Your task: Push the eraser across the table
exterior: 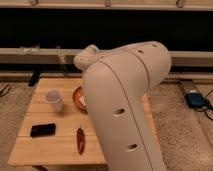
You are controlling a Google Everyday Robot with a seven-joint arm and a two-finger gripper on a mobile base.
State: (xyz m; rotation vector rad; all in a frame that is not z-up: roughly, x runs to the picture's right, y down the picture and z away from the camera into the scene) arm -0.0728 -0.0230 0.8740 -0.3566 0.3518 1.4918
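The eraser (42, 130) is a small flat black block lying on the left front part of the table (45, 150), which has a light bamboo-plank top. A white cup (54, 100) stands behind the eraser. My big white arm (125, 105) fills the middle of the view and hides the right half of the table. My gripper is not in view; it is hidden by or beyond the arm.
A red chili-like item (80, 139) lies right of the eraser. An orange-brown bowl (78, 97) sits beside the arm. A blue object (195, 98) lies on the floor at right. A low ledge (30, 55) runs behind the table.
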